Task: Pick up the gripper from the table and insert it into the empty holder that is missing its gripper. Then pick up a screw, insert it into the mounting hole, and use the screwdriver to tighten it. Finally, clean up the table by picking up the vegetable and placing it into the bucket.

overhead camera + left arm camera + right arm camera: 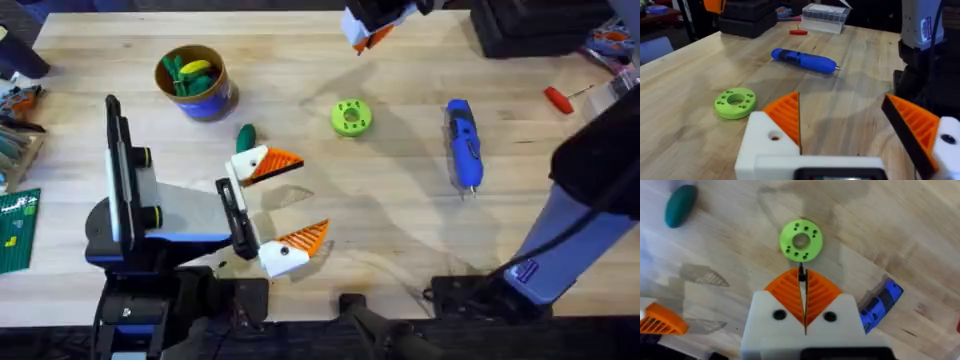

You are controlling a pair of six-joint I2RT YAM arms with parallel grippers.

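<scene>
Left hand spread low over the desk; right hand raised high, pinching a small dark screw.

The left hand (277, 213) rests just above the wooden desk (400, 220), its white-and-orange fingers (268, 164) wide apart. The right hand (803, 282) presses its orange pads together on a thin dark screw (801, 273), hanging over the lime-green disc (801, 240). The dark green vegetable (246, 137) lies on the desk just beside the left hand's far finger, near the bucket (196, 83). The blue screwdriver (463, 143) lies flat, well apart to the right of the disc.
</scene>
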